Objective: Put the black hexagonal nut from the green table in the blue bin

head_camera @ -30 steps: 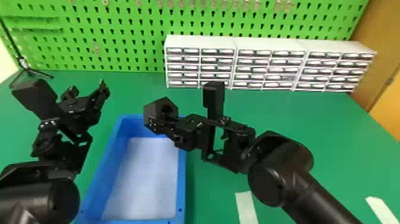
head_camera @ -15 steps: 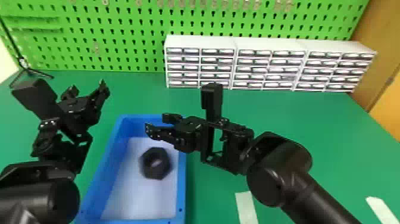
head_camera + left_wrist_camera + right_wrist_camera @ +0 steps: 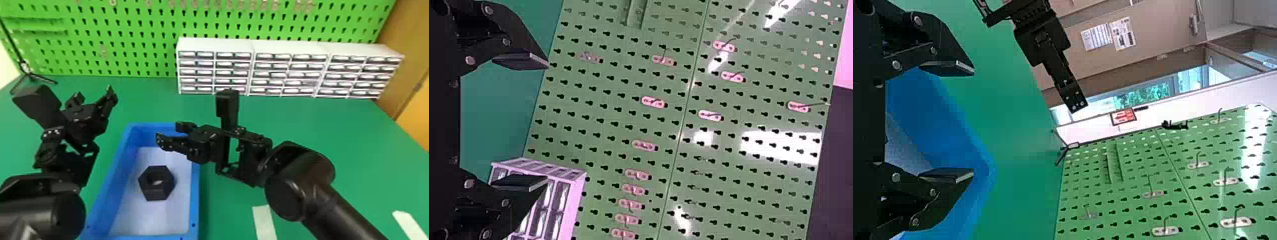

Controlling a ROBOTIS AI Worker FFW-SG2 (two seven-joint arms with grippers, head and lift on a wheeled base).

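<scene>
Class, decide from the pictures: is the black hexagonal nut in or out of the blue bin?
In: the nut lies on the pale floor of the bin, inside its walls.

Black arms had glossy, rounded joints and angular brackets; silvery screws dotted the left end effector and right end effector.

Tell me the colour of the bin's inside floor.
Whitish, paler than the blue walls of the bin; the head view shows it best.

Blue bin, green table
</scene>
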